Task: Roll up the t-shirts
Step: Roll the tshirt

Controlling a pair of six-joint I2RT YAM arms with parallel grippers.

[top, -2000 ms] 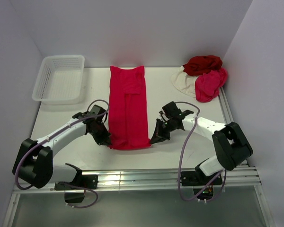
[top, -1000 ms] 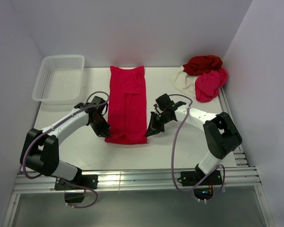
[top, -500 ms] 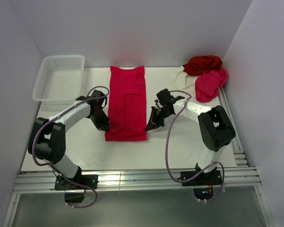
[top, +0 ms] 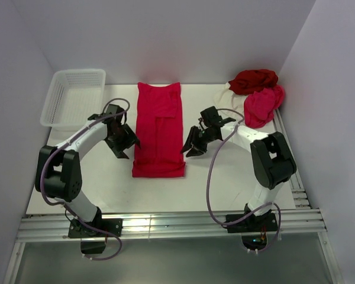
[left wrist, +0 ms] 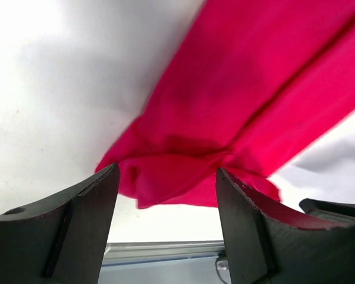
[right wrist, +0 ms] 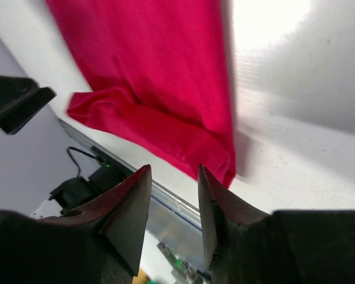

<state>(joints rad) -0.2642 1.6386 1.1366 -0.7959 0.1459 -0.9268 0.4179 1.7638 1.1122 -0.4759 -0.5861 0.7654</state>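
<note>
Both stand open, empty; left end effector [top: 124, 145] and right end effector [top: 191, 148] flank the crimson t-shirt [top: 159, 133].

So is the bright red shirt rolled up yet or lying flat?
Barely started: the bright red shirt lies flat as a long folded strip, with only its near end turned over.

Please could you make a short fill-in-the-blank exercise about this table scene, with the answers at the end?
The crimson t-shirt lies flat between the left tool and the right tool; both tools hold ____. The white mesh basket stands on the table's far ____ side. In the pile of shirts, the one nearest the back wall is dark ____. Missing words: nothing; left; red.
</note>
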